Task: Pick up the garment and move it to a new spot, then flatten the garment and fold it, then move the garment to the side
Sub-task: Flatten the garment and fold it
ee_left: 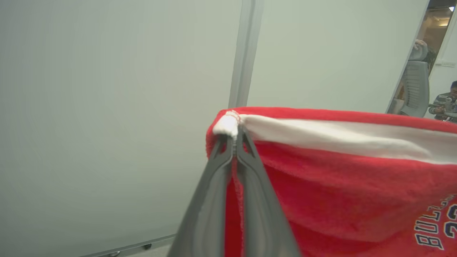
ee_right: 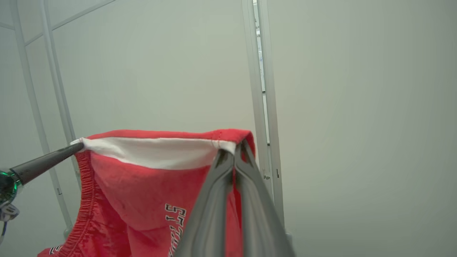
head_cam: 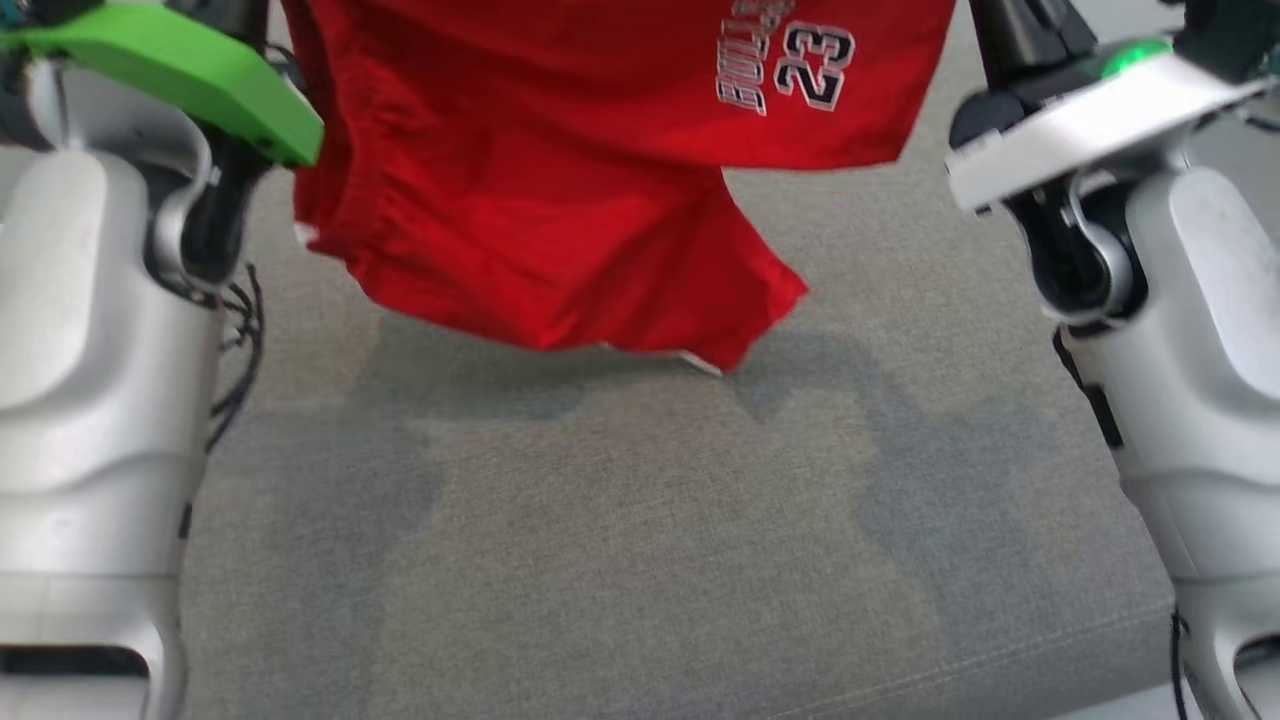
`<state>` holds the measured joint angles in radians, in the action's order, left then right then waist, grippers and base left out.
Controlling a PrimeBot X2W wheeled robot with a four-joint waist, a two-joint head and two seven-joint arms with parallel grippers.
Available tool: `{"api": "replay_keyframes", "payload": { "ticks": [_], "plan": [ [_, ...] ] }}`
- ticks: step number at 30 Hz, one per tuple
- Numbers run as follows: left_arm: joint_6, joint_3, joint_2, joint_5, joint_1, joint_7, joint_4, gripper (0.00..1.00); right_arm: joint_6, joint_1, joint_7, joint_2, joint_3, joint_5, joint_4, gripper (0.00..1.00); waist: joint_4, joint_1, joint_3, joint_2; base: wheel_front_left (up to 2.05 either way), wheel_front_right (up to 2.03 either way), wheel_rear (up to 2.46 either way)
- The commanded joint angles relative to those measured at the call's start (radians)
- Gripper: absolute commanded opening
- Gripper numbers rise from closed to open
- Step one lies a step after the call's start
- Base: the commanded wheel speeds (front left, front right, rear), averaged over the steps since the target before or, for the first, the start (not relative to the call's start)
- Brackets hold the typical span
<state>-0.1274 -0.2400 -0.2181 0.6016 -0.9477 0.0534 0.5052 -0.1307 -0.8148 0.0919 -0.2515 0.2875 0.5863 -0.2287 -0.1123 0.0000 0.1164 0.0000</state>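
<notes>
The garment (head_cam: 560, 170) is a pair of red shorts with white-edged black "23" lettering, hanging in the air above the grey cloth surface (head_cam: 640, 540), its lower hem just over it. In the left wrist view my left gripper (ee_left: 234, 137) is shut on one top corner of the garment (ee_left: 339, 185), at its white stripe. In the right wrist view my right gripper (ee_right: 235, 150) is shut on the other top corner of the garment (ee_right: 142, 185). The left gripper's fingers (ee_right: 46, 162) also reach in there from the left. The white-striped edge is stretched level between the two grippers.
Both pale forearms stand at the sides of the head view, the left (head_cam: 90, 380) and the right (head_cam: 1200, 380). Pale wall panels (ee_left: 107, 107) lie behind the garment. A person sits at a desk (ee_left: 444, 103) beyond a doorway, next to an office chair (ee_left: 416, 85).
</notes>
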Motion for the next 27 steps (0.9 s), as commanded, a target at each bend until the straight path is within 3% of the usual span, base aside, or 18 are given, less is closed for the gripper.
{"api": "replay_keyframes", "payload": {
  "ticks": [1, 6, 11, 19, 27],
  "plan": [
    [-0.002, -0.002, -0.024, -0.032, -0.08, -0.024, 0.041, 0.0, 0.0, -0.082, 0.043, 0.025, 0.009, -0.011, -0.065, 0.0, -0.085, 0.0, 0.082, 0.0, 0.0, 0.0, 0.0],
    [-0.001, -0.001, -0.059, -0.091, -0.264, -0.154, 0.131, 0.0, 0.0, -0.271, 0.151, 0.096, 0.006, -0.029, -0.215, 0.0, -0.138, 0.0, 0.141, 0.0, 0.0, 0.0, 0.0],
    [-0.003, -0.021, -0.078, -0.094, -0.332, -0.246, 0.177, 0.0, 0.0, -0.307, 0.172, 0.122, 0.018, -0.029, -0.237, 0.0, -0.154, 0.0, 0.188, 0.0, 0.0, 0.0, 0.0],
    [-0.004, -0.126, -0.091, 0.066, -0.171, -0.287, 0.223, 0.0, 0.0, -0.09, 0.173, 0.066, 0.179, -0.001, -0.169, 0.0, -0.129, 0.0, 0.279, 0.0, 0.0, 0.0, 0.0],
    [-0.004, -0.175, -0.158, 0.259, 0.024, -0.318, 0.048, 0.0, 0.0, 0.143, 0.173, 0.041, 0.136, -0.008, -0.037, 0.0, -0.099, 0.0, 0.285, 0.0, 0.0, 0.0, 0.0]
  ]
}}
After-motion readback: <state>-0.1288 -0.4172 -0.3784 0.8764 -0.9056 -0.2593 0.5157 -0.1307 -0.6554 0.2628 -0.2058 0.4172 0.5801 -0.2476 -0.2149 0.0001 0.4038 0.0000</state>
